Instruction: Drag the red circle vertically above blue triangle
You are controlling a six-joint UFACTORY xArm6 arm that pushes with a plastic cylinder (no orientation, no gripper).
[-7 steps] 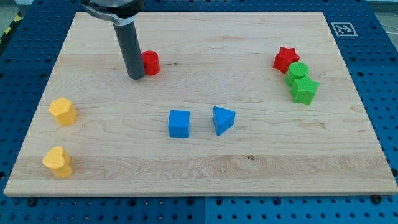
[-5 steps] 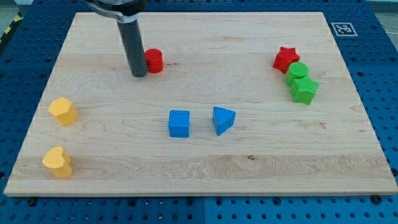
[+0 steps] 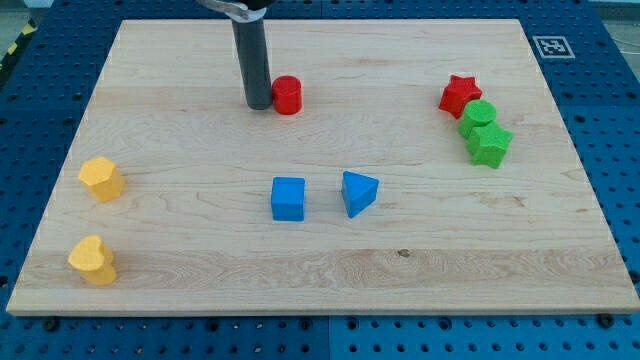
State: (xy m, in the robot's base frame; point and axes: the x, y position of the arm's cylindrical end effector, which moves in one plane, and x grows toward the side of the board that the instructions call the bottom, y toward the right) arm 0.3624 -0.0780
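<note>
The red circle (image 3: 288, 95) lies on the wooden board near the view's top, left of centre. My tip (image 3: 258, 105) touches its left side. The blue triangle (image 3: 359, 193) sits near the board's middle, below and to the right of the red circle. The dark rod rises from the tip out of the view's top.
A blue cube (image 3: 288, 198) sits just left of the blue triangle. A red star (image 3: 459, 96), a green circle (image 3: 478, 117) and a green star-like block (image 3: 490, 144) cluster at the right. Two yellow blocks (image 3: 101, 178) (image 3: 92, 259) lie at the left edge.
My tip has moved right and slightly up, pushing the red circle to the right along the board. The other blocks have not moved.
</note>
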